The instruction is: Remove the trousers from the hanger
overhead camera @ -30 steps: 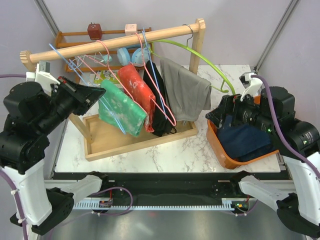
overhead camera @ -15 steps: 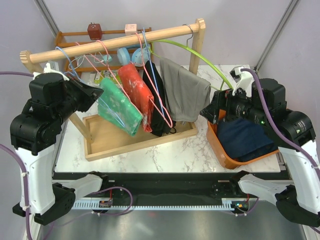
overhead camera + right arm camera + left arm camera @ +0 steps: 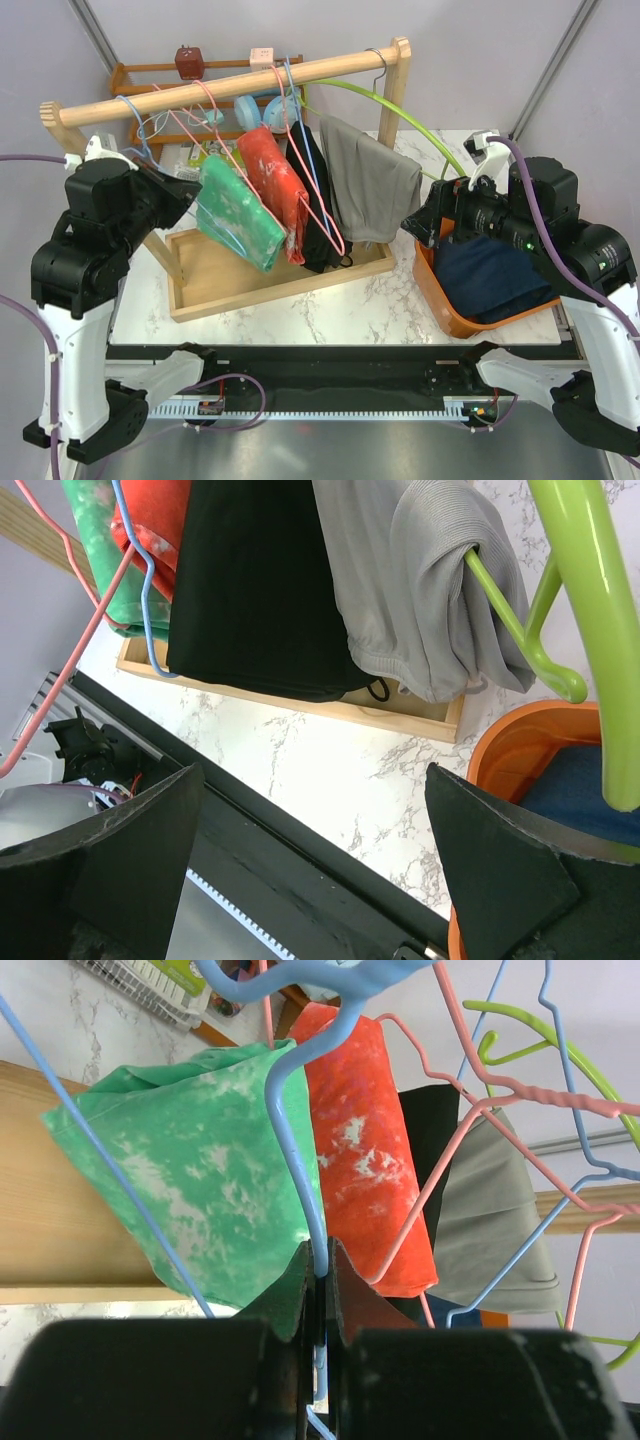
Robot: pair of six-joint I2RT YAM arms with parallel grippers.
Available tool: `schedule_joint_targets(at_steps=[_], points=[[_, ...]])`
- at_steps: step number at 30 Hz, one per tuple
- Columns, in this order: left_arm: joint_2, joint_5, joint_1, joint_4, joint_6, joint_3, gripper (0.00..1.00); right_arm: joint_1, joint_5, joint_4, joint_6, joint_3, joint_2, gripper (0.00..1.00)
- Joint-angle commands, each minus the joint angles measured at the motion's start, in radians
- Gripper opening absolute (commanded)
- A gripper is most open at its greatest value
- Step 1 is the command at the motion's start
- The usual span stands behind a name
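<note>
**Thin grip on a crowded rail**

At the bottom of the left wrist view, the left claw [image 3: 318, 1260] is pinching shut on the thin wire of the blue hanger [image 3: 292, 1160]. The right claw [image 3: 310, 810] is gaping wide and holding nothing, hovering over the marble surface [image 3: 330, 300] beside the orange tub [image 3: 430, 285]. The navy trousers [image 3: 490, 275] are lying folded in that tub at the right of the overhead view. They are too bunched to read a clear long axis.

The green trousers [image 3: 200, 1190] are draping over a pink hanger at centre left. In the overhead view their long axis is running from upper left to lower right. The loose ends are pointing down toward the wooden tray [image 3: 215, 285].

The risks, as I judge them:
- **Slipping:** the wire is narrow and smooth, so it may be twisting or sliding in the grip once pulled.
- **Snagging:** the pink hanger [image 3: 445, 1175] is crossing close beside it, next to the red garment [image 3: 360, 1140], so a careless pull could be dragging the neighbours along.
- **Catching:** the hook is sitting on the wooden rail [image 3: 230, 85] at the top, and a sideways tug could be jamming it there.
</note>
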Motion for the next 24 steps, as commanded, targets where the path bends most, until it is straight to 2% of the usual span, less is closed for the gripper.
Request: schedule_joint_targets(at_steps=[1, 2, 5, 6, 10, 17, 20, 23, 24], points=[[-0.044, -0.012, 0.003, -0.120, 0.044, -0.033, 0.02, 0.003, -0.018, 0.016, -0.014, 0.018, -0.002, 0.98], [-0.059, -0.011, 0.003, -0.120, 0.051, -0.038, 0.02, 0.003, -0.019, 0.016, -0.014, 0.015, -0.002, 0.98], [-0.096, -0.023, 0.004, -0.121, 0.054, -0.056, 0.15, 0.004, -0.026, 0.016, -0.009, 0.015, 0.003, 0.98], [-0.102, -0.023, 0.003, -0.121, 0.057, -0.056, 0.22, 0.003, -0.027, 0.015, -0.009, 0.015, 0.003, 0.98], [-0.128, 0.003, 0.003, -0.129, 0.074, -0.035, 0.35, 0.003, -0.033, 0.015, -0.002, 0.018, 0.005, 0.98], [-0.180, 0.084, 0.003, -0.097, 0.106, 0.022, 0.47, 0.003, -0.029, -0.002, 0.003, 0.023, 0.006, 0.98], [-0.196, 0.100, 0.003, -0.094, 0.091, 0.094, 0.49, 0.003, -0.029, -0.008, 0.017, 0.014, -0.001, 0.98], [-0.199, 0.194, 0.001, 0.001, 0.086, 0.110, 0.50, 0.003, -0.027, -0.008, 0.035, 0.000, -0.015, 0.98], [-0.190, 0.274, 0.001, 0.068, 0.083, 0.108, 0.50, 0.003, -0.026, -0.008, 0.046, -0.006, -0.017, 0.98]])
